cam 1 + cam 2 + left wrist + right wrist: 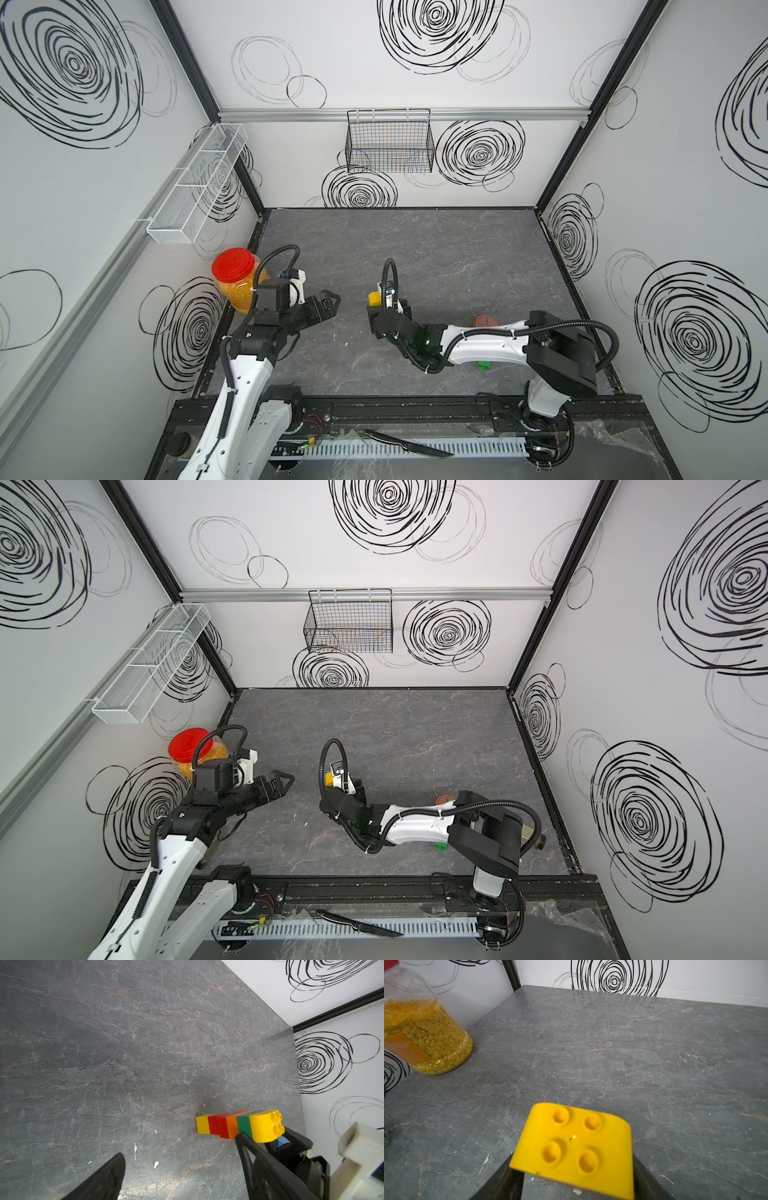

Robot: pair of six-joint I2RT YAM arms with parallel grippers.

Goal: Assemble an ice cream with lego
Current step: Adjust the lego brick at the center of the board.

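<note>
A lego stack (232, 1125) stands upright on the table: yellow, red, orange and green bricks under a rounded yellow top brick (575, 1142). My right gripper (572, 1167) is shut on that top brick, one finger against each side. In both top views only the yellow top (373, 298) (329, 778) shows beyond the right gripper (374, 311). My left gripper (328, 301) (179, 1147) hovers to the stack's left, open and empty. A green brick (483, 365) and an orange piece (486, 321) lie partly hidden by the right forearm.
A red-lidded jar of yellow flakes (235, 278) (425, 1036) stands at the table's left edge, behind the left arm. A knife (409, 444) lies on the front rail. A white mesh basket (199, 183) and a black wire basket (390, 141) hang on the walls.
</note>
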